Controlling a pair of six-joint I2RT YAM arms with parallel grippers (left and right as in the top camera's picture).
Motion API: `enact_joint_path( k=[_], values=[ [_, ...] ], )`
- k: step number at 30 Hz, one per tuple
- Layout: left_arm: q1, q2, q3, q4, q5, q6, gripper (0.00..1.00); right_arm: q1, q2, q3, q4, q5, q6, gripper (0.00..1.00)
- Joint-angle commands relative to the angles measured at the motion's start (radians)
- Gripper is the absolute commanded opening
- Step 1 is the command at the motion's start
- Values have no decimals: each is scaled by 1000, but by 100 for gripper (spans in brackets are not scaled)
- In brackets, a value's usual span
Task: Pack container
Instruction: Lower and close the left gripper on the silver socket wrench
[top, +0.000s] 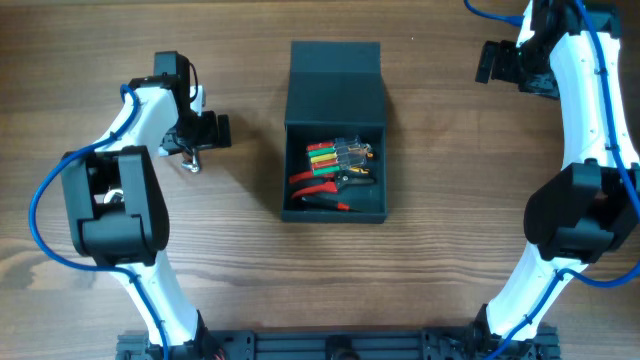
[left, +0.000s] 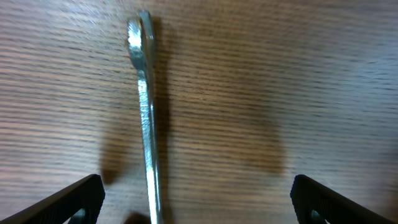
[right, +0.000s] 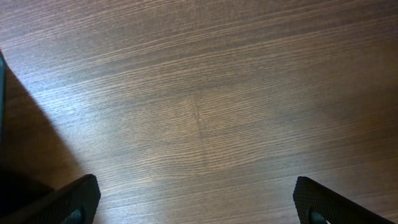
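The container (top: 335, 100) sits in the middle of the wooden table (top: 430, 250), between the two arms, with its lid (top: 335, 58) folded back toward the far edge so the inside is open to view. It already holds a small heap of tools: red-handled pliers (top: 320, 186) near the front wall, a bundle of green and red pieces (top: 322, 155) behind them, and a clear packet (top: 353, 150) with small parts to their right. What the packet holds is too small to make out. To the left of the container and well apart from it, the left gripper (top: 197, 138) hangs over a metal wrench (left: 144, 124) that lies flat on the wood. In the left wrist view the wrench runs lengthwise from top to bottom, and the two black fingers (left: 78, 199) stand wide apart on either side of it, neither touching it; the wrench lies nearer the finger on the left of that picture. Nothing lies between the wrench and the container but bare wood. The right gripper (top: 502, 62) is at the far right corner, away from the container, its fingers (right: 71, 202) also spread wide over bare table, with a dark shadow across the lower left of that view.
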Motion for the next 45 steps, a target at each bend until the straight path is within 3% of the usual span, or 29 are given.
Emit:
enact_joint_path(
  k=[1,8,14,27,30,34,40,45],
  values=[
    [18,31,-10,10,-2,-16,100,0,5,-2,1,-1,-30,100],
    [39,44,-10,10,35,-29,100,0,5,-2,2,0,-43,100],
    [39,44,-10,-8,35,-31,92,0,5,-2,3,-1,-43,100],
    [39,44,-10,-10,-33,-110,91,0,5,-2,1,0,-44,100],
    [39,44,-10,-14,-40,-112,81,0,5,-2,1,-1,-44,100],
    [32,44,-10,-21,-39,-112,76,0,5,-2,-2,0,-45,100],
    [23,44,-10,-21,-36,-112,52,0,5,-2,-2,-1,-50,100],
    [22,44,-10,-21,-36,-112,46,0,5,-2,-3,-1,-68,100]
  ],
)
